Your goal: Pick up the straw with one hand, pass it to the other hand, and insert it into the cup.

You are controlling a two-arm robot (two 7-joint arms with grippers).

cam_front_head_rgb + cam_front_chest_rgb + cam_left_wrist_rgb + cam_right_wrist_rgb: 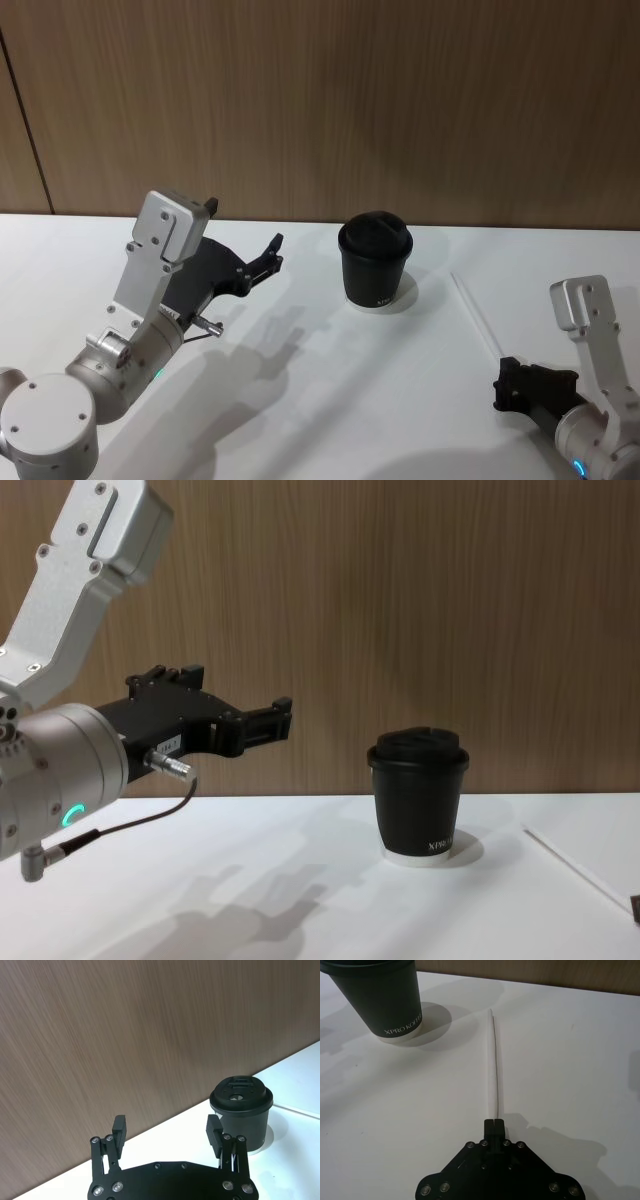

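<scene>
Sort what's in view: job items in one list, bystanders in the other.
Job: straw, lying flat; cup, lid on; left gripper, open; right gripper, shut, near the straw's end.
Bystanders: white table; wood-panelled wall.

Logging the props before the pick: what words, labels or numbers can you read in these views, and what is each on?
"XPRO KOFFE": white letters low on the cup, in the right wrist view; the word runs on around the side, out of sight.
Same cup lettering in the head and chest views: too small to read.
Small pale label on the left tool, chest view: too small to read.
</scene>
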